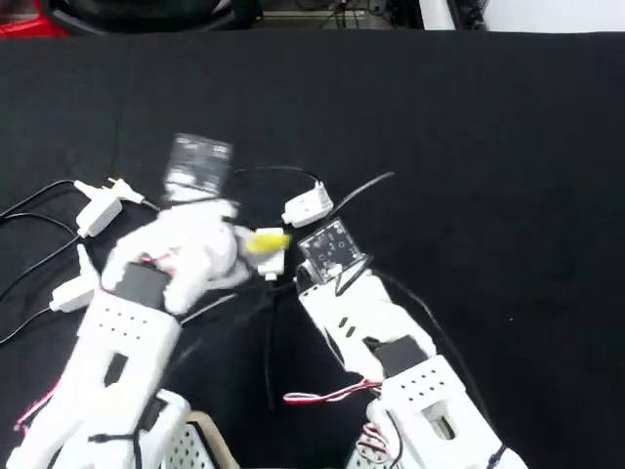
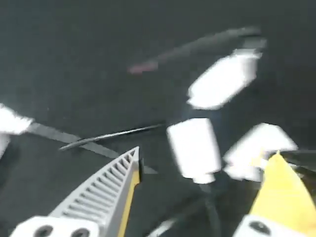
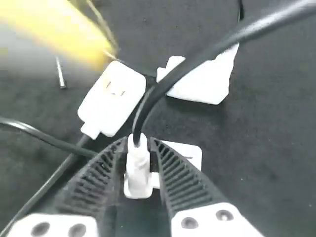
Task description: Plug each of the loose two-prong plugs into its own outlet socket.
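Right gripper [image 3: 137,148]: your fingers are clamped on white plug [image 3: 137,181], mid-table.
Left gripper [image 2: 205,154]: your fingers apart, near outlet socket [image 2: 193,148].

A black cloth-covered counter [image 1: 508,147] spans the scene. Beyond its far edge, at the left corner, sits a red object [image 1: 18,20]. A tan board piece [image 1: 211,436] lies at the near edge.

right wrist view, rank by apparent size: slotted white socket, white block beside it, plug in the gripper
1. slotted white socket and white block: look alike, not ranked
2. plug in the right gripper: smallest, though nearest the camera
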`<action>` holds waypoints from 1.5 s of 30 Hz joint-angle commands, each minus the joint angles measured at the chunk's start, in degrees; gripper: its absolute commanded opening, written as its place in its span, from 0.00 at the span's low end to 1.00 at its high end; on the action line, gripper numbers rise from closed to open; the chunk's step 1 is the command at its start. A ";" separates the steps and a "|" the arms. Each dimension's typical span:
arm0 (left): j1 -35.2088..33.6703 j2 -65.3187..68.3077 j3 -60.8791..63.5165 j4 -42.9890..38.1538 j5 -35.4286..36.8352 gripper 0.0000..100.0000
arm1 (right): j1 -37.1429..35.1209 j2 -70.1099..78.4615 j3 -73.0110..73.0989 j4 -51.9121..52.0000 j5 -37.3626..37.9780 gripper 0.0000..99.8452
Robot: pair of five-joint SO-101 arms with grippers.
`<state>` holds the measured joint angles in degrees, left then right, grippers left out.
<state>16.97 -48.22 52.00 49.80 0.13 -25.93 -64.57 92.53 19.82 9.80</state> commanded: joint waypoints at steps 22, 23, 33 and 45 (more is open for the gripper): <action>14.20 -24.88 3.91 10.81 -9.85 0.38 | 0.70 -42.15 4.09 24.18 0.00 0.01; 12.00 -28.92 4.26 11.60 -9.93 0.38 | 0.70 -43.74 4.00 25.67 0.00 0.01; -2.07 -42.11 15.16 0.62 -8.53 0.37 | 0.35 -43.38 2.15 27.43 -0.35 0.01; 5.41 1.05 11.03 -22.86 2.02 0.37 | -4.92 -43.38 0.40 27.96 -2.37 0.01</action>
<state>18.11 -59.38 70.29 27.38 1.63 -30.33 -103.08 96.57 48.40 8.22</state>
